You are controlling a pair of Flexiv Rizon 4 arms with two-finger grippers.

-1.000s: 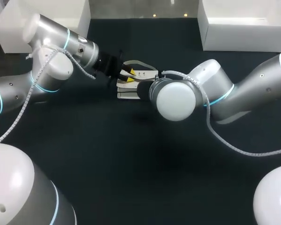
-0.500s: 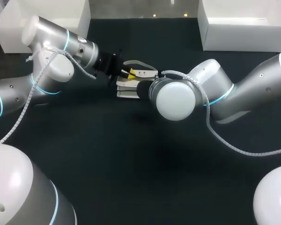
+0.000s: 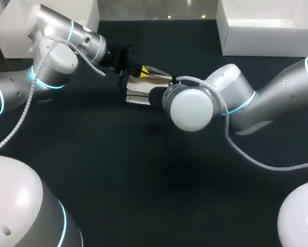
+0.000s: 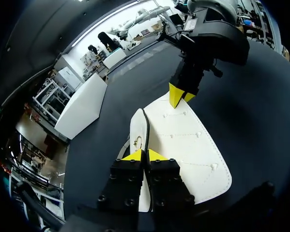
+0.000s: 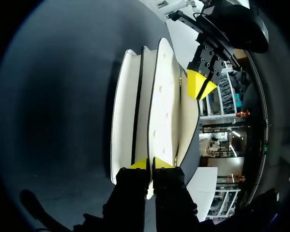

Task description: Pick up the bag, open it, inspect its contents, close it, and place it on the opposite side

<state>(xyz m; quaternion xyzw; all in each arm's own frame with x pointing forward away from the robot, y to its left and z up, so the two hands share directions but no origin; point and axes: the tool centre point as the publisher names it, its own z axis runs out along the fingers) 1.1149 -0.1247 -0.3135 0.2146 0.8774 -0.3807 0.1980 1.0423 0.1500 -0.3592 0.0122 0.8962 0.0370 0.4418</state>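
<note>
The white bag [image 3: 137,92] lies at the middle back of the dark table, held between both arms. My left gripper [image 3: 142,71] comes in from the left, and its yellow tips are shut on the bag's upper edge. In the left wrist view the left gripper [image 4: 145,155] pinches a thin edge of the stitched white bag [image 4: 183,140], with my right gripper [image 4: 180,94] at the far end. In the right wrist view the right gripper [image 5: 149,163] is shut on a panel of the bag [image 5: 159,106], whose layers stand on edge, and the left gripper [image 5: 201,83] is opposite. In the head view the right wrist [image 3: 189,108] hides its own fingers.
A white box [image 3: 51,20] stands at the back left corner and another white box [image 3: 267,25] at the back right. The dark table [image 3: 143,175] stretches toward the front.
My left gripper has shut on the bag's edge and drawn it a little back and to the left. The bag has shifted slightly with it. The right arm has kept still.
</note>
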